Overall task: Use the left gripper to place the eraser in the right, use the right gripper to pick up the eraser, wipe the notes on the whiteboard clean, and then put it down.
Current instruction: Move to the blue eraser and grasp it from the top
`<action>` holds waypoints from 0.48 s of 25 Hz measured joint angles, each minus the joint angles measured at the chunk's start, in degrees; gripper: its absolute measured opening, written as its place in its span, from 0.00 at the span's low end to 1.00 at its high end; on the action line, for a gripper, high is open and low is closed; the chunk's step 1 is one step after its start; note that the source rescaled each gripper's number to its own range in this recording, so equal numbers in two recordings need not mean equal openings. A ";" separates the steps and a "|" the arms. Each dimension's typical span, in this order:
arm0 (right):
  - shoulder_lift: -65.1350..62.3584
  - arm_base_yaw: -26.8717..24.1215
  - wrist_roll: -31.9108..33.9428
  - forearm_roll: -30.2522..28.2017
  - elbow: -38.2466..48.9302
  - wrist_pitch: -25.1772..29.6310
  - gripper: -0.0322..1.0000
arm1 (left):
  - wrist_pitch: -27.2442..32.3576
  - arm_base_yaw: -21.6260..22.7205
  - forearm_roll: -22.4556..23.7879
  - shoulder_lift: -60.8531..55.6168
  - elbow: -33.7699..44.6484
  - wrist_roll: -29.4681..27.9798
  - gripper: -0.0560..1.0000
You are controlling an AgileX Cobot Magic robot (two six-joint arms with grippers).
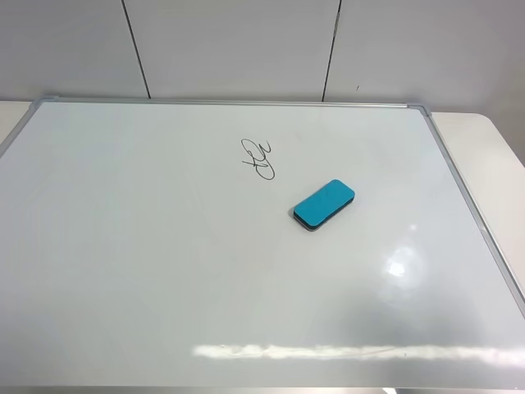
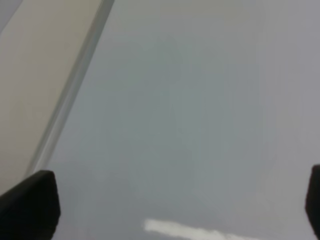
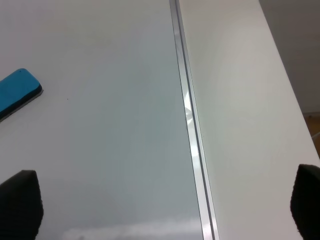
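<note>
K: Checking the left gripper (image 2: 172, 205): jaws spread wide, nothing between them. Both black fingertips (image 2: 30, 205) sit at the corners of its wrist view, with bare whiteboard (image 2: 200, 125) underneath.

M: Near an edge?

K: Yes. The silver frame (image 2: 70, 100) runs past one finger, with the cream table (image 2: 25, 75) beyond it.

M: Right side?

K: The right gripper (image 3: 164, 200) is also wide open and empty. It hangs over the frame on that side, one finger above the board and the other above the table.

M: Eraser?

K: The eraser (image 1: 324, 204) is lying flat on the board, teal face up, dark felt down, turned diagonally and right of centre. One end shows in the right wrist view, off to the side and well clear of the fingers.

M: Notes?

K: The notes (image 1: 259, 158) are one black scribble, unwiped, further up the board and left of the eraser. Near it, not touching. Glare patches sit on the glossy surface toward the near edge.
</note>
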 joint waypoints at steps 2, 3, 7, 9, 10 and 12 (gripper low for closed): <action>0.00 0.00 0.00 0.00 0.00 0.00 1.00 | 0.00 0.00 0.00 0.00 0.00 0.00 1.00; 0.00 0.00 0.00 0.00 0.00 0.00 1.00 | 0.00 0.00 0.00 0.00 0.00 0.00 1.00; 0.00 0.00 0.04 0.00 0.00 0.00 1.00 | 0.00 -0.10 0.00 0.00 0.00 0.00 1.00; 0.00 0.00 0.04 0.00 0.00 0.00 1.00 | 0.00 -0.10 0.05 0.00 0.00 0.00 1.00; 0.00 0.00 0.04 0.00 0.00 0.00 1.00 | 0.00 -0.10 0.05 0.00 0.00 0.00 1.00; 0.00 0.00 0.04 0.00 0.00 0.00 1.00 | 0.00 -0.10 0.05 0.00 0.00 0.00 1.00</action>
